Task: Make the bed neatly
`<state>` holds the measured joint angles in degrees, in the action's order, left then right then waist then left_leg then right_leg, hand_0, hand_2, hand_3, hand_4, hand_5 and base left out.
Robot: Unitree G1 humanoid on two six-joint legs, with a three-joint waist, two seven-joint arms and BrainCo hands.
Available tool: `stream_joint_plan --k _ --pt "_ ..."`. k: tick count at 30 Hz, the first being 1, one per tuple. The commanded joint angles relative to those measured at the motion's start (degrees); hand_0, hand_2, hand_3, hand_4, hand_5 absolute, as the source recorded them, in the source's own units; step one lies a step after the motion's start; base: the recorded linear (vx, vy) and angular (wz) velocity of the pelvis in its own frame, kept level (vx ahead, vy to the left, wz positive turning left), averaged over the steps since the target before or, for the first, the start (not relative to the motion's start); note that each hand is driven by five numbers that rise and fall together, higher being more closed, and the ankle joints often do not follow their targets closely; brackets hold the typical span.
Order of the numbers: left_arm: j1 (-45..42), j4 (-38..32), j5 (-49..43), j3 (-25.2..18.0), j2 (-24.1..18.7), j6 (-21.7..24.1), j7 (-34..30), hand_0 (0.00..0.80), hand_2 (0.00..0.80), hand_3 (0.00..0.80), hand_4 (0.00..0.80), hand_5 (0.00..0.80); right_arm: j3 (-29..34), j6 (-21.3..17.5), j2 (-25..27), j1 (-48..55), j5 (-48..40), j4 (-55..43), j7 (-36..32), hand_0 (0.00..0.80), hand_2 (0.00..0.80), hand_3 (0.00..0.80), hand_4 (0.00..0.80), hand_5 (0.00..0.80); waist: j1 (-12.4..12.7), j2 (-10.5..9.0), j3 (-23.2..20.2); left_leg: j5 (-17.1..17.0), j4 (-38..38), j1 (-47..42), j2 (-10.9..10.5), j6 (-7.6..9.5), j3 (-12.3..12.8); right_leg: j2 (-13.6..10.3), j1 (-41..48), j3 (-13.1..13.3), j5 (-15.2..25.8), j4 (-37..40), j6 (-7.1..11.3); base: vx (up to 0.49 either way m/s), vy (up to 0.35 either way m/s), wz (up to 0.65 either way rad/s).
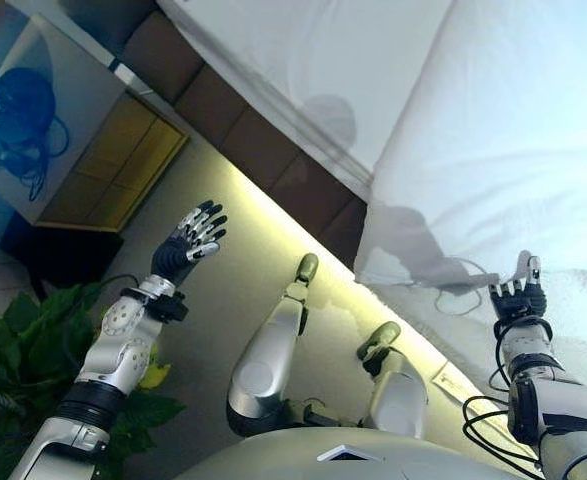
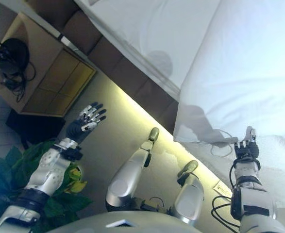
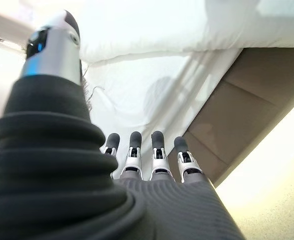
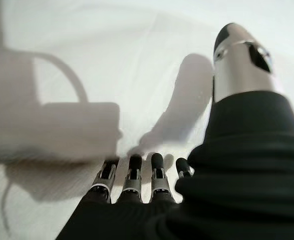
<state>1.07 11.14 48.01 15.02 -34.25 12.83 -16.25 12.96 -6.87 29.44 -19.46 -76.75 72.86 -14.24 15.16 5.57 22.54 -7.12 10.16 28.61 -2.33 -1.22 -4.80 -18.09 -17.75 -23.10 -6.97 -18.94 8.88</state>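
Note:
The bed fills the upper right: a white duvet lies over a white sheet on a brown base. The duvet's corner hangs over the bed's edge. My right hand is open, its fingers straight and low over the duvet near that edge; its wrist view shows the fingers over white cloth, holding nothing. My left hand is open in the air above the floor, apart from the bed. Its wrist view shows the fingers pointing at the bed's side.
A wooden nightstand with a tangle of dark cables stands at the upper left. A green plant is at the lower left. The thin looped shadow of my arm's cable lies on the duvet beside my right hand. Beige floor runs along the bed.

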Motion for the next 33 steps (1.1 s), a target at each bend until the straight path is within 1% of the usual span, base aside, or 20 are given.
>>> stream_joint_plan --k 1,3,4,7,9,13,14,19,22,28,30,33 --pt "2.64 -0.48 -1.05 -1.80 2.30 4.03 0.88 0.000 0.000 0.000 0.000 0.000 1.85 -6.97 2.05 2.40 -0.06 -1.92 1.96 0.000 0.000 0.000 0.000 0.000 -0.90 0.39 3.97 5.09 8.11 2.74 2.82 -1.73 3.45 -3.18 -0.43 2.99 13.31 7.72 3.43 -0.057 -0.030 -0.06" --pt "2.65 -0.84 -1.27 -2.31 2.13 3.95 0.98 0.000 0.000 0.000 0.000 0.000 2.84 -9.16 2.53 3.31 -0.65 -2.50 3.64 0.000 0.000 0.000 0.000 0.000 -1.25 0.02 4.42 5.03 7.99 2.79 3.06 -1.80 3.75 -3.03 -0.40 2.88 13.50 7.96 3.45 -0.051 -0.034 -0.05" --pt "2.59 -0.74 -1.24 -2.47 1.97 4.21 0.92 0.000 0.000 0.000 0.000 0.000 3.52 -9.53 2.80 3.68 -2.06 -2.69 4.69 0.000 0.000 0.000 0.000 0.000 -1.43 -0.17 4.57 5.00 7.91 2.86 3.15 -1.82 3.88 -2.95 -0.51 2.91 13.60 8.02 3.46 -0.051 -0.032 -0.06" --pt "3.08 -0.18 -0.87 -2.81 1.29 4.75 0.83 0.000 0.000 0.000 0.000 0.000 6.04 -8.55 4.17 4.03 -6.84 -2.01 3.89 0.000 0.000 0.000 0.000 0.000 -1.88 -0.39 5.09 4.74 7.84 3.50 3.31 -1.69 4.25 -2.80 -1.59 3.23 13.79 7.57 3.42 -0.056 -0.017 -0.06" --pt "3.44 0.34 -0.20 -2.83 0.86 5.50 0.78 0.000 0.000 0.000 0.000 0.000 6.97 -6.77 5.13 3.64 -6.86 -1.81 3.02 0.000 0.000 0.000 0.000 0.000 -2.15 -0.14 5.56 4.36 7.64 4.04 3.32 -1.53 4.60 -2.76 -2.79 3.62 13.76 7.02 3.47 -0.069 0.031 -0.03" --pt "3.77 -0.33 0.34 -3.23 1.09 6.41 0.68 0.000 0.000 0.000 0.000 0.000 7.08 -0.86 6.51 2.65 -9.68 -0.56 1.05 0.000 0.000 0.000 0.000 0.000 -2.16 0.75 7.11 3.99 8.12 5.71 2.80 -1.11 4.61 -2.53 -5.53 4.18 13.20 5.61 3.12 -0.047 0.034 -0.11" --pt "3.79 -0.59 0.34 -3.12 1.32 6.88 0.45 0.000 0.000 0.000 0.000 0.000 6.88 0.61 6.71 2.28 -11.50 -0.13 -0.20 0.000 0.000 0.000 0.000 0.000 -2.07 1.00 7.22 5.19 8.32 5.92 2.72 -1.40 4.16 -2.30 -6.11 4.90 11.97 5.09 3.65 0.013 0.000 -0.14" --pt "4.02 -1.15 -0.01 -1.44 1.83 8.19 -0.10 0.000 0.000 0.000 0.000 0.000 5.98 4.83 7.43 0.17 -18.59 1.98 -3.49 0.000 0.000 0.000 0.000 0.000 -1.40 2.13 7.25 4.61 9.25 9.40 2.19 -1.29 3.71 -2.30 -10.56 5.22 11.19 2.84 3.22 -0.025 0.023 -0.06" --pt "4.29 -1.09 -0.18 -0.49 1.91 8.87 0.28 0.000 0.000 0.000 0.000 0.000 5.69 7.27 7.85 -1.13 -22.40 2.86 -4.61 0.000 0.000 0.000 0.000 0.000 -1.14 2.90 7.25 4.24 9.19 10.32 1.94 -1.16 3.70 -2.81 -12.30 5.39 10.95 1.85 3.22 -0.010 0.052 -0.01" --pt "4.55 -1.47 0.70 -0.21 2.12 9.01 0.86 0.000 0.000 0.000 0.000 0.000 5.65 9.85 9.92 -3.75 -26.57 3.73 -5.32 0.000 0.000 0.000 0.000 0.000 -0.82 4.51 7.25 3.58 9.14 11.48 1.44 -1.07 4.06 -4.14 -15.70 6.55 10.56 -0.61 3.34 0.013 0.069 0.01" --pt "4.63 -1.64 1.13 -0.06 2.00 8.99 1.24 0.000 0.000 0.000 0.000 0.000 5.57 10.32 10.91 -4.73 -26.02 4.06 -3.75 0.000 0.000 0.000 0.000 0.000 -0.72 4.99 7.25 3.33 9.01 11.95 1.46 -1.14 4.09 -4.26 -16.67 6.76 10.44 -1.15 3.43 0.013 0.050 0.04" --pt "4.46 -2.16 1.30 -0.13 1.90 8.38 1.18 0.000 0.000 0.000 0.000 0.000 5.62 10.63 11.09 -4.97 -26.42 4.32 -4.53 0.000 0.000 0.000 0.000 0.000 -0.64 5.16 7.25 3.18 8.86 12.21 1.50 -1.23 3.98 -4.17 -17.30 7.05 10.23 -1.57 3.38 0.008 0.006 -0.01"
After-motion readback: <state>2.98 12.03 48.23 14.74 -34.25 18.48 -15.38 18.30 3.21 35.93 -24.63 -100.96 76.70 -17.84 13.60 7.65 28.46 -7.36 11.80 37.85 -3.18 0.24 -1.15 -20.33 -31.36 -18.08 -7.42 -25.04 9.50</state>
